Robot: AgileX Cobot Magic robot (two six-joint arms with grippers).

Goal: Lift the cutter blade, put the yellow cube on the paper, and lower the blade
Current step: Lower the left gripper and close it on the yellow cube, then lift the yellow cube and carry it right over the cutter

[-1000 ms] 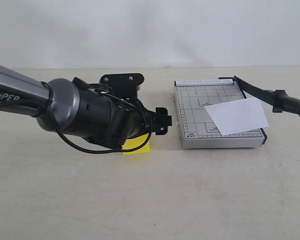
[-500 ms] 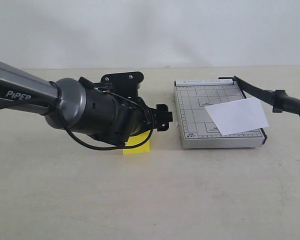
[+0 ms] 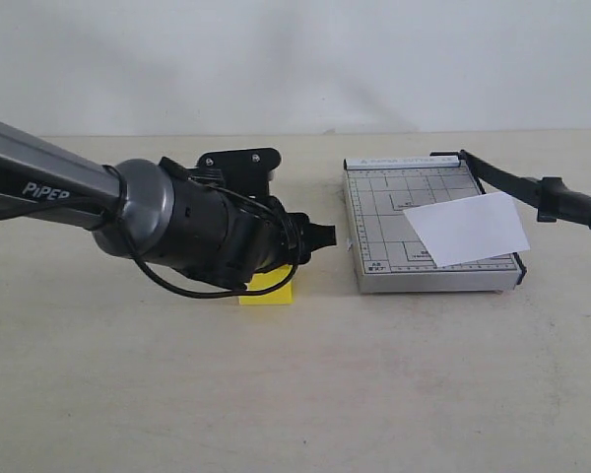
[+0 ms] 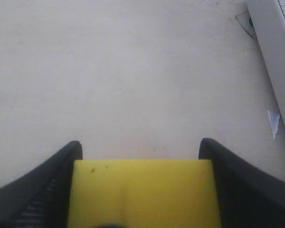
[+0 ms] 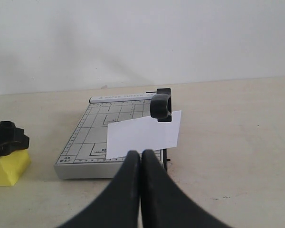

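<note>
Grip comes first: the left gripper (image 4: 140, 148) straddles the yellow cube (image 4: 142, 190), fingers (image 4: 47, 185) touching two opposite faces, and the cube sits on the table. Squeeze evenly, then lift straight up. Just ahead of the fingertips lies the trimmer (image 3: 374, 212) with the paper (image 3: 470, 229) on it. Beyond that is the cutter blade (image 3: 517, 182), apparently raised. Set the cube down flat, clear of the blade.

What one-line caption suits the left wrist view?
Left gripper clamps the yellow cube on the table, beside the grey trimmer board.
</note>
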